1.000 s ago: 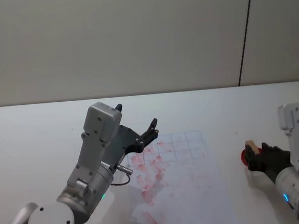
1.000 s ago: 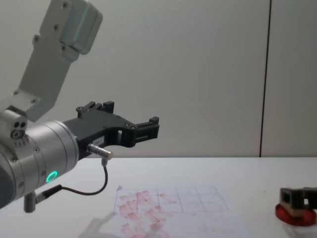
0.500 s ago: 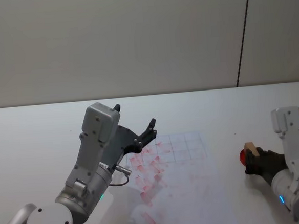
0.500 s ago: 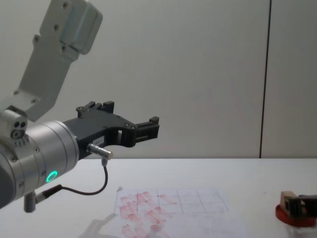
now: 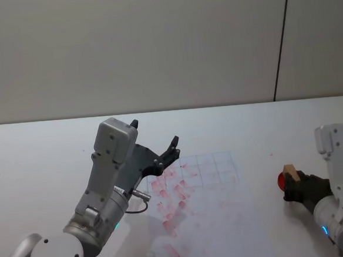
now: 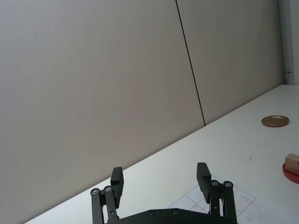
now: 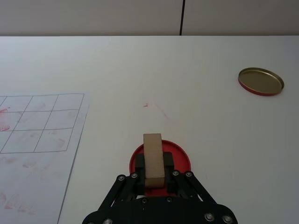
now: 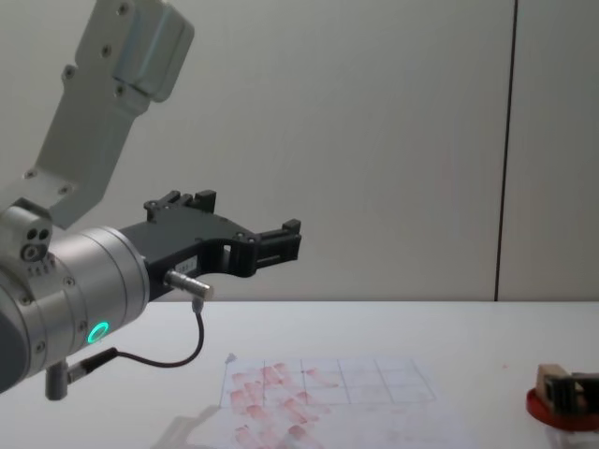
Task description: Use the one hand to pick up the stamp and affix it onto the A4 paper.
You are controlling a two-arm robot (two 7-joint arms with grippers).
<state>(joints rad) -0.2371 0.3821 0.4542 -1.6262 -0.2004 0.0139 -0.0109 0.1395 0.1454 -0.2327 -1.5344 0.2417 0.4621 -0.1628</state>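
The right gripper (image 7: 154, 164) is clenched on the stamp (image 7: 153, 148), whose base appears to rest on the red ink pad (image 7: 181, 156) directly beneath the claw. This looks like the inking step. Next the claw must lift the block straight up and carry it to its left, to an unmarked square of the A4 paper (image 7: 42, 140). The left gripper (image 6: 161, 179) hangs released, parked above the sheet. Compared with a second ago, the stamp is now gripped on the pad, unlifted.

Black left gripper (image 8: 247, 213) hangs spread above the white gridded paper sheet (image 8: 374, 412); right of that sheet, black right gripper (image 8: 573, 394) clasps a tan wooden block (image 8: 550, 374) over a red round pad (image 8: 541, 410).
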